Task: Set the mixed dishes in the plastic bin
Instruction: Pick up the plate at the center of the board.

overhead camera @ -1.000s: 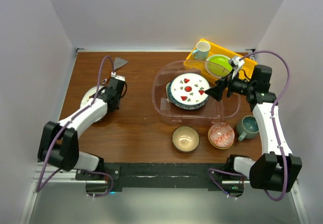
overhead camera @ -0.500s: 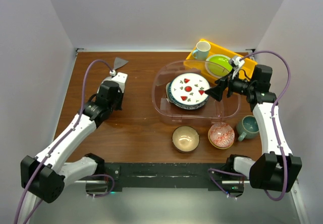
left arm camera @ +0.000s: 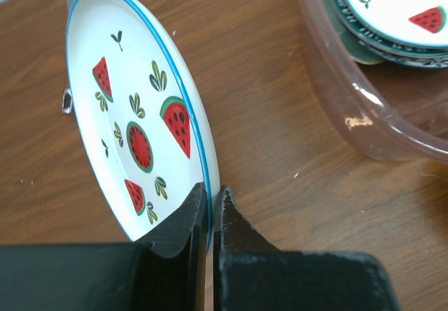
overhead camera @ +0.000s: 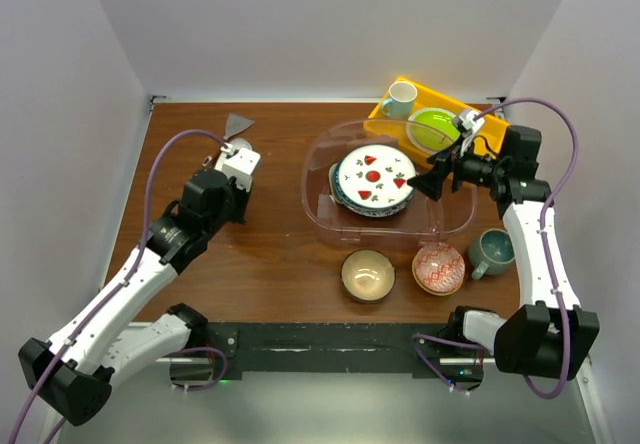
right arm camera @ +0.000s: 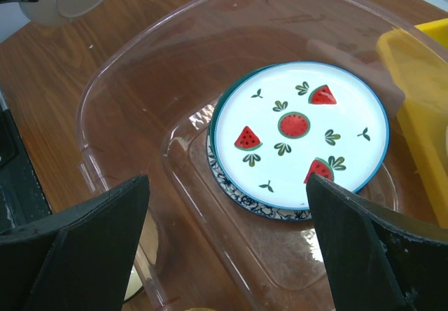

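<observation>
My left gripper point(left arm camera: 213, 192) is shut on the rim of a white plate with red fruit marks point(left arm camera: 133, 115), which stands on edge above the wood, left of the plastic bin point(left arm camera: 336, 80). From above, the left gripper point(overhead camera: 238, 169) is left of the plastic bin point(overhead camera: 320, 154). In the bin, a second white plate with red fruit marks point(right arm camera: 301, 132) tops a blue floral plate point(right arm camera: 252, 202). My right gripper point(right arm camera: 227, 181) hangs open and empty above the bin's right side. A tan bowl point(overhead camera: 367, 274), a red-patterned bowl point(overhead camera: 438, 267) and a grey-teal mug point(overhead camera: 490, 252) stand in front of the bin.
A yellow tray point(overhead camera: 470, 114) behind the bin holds a lime-green plate point(overhead camera: 433, 129) and a white mug point(overhead camera: 401, 98). A grey triangular piece point(overhead camera: 238, 122) lies at the back left. White walls close in the table on three sides.
The left arm has lifted the plate off the table at the left and carried it right, toward the bin, turning it on edge. The right arm has not moved.
</observation>
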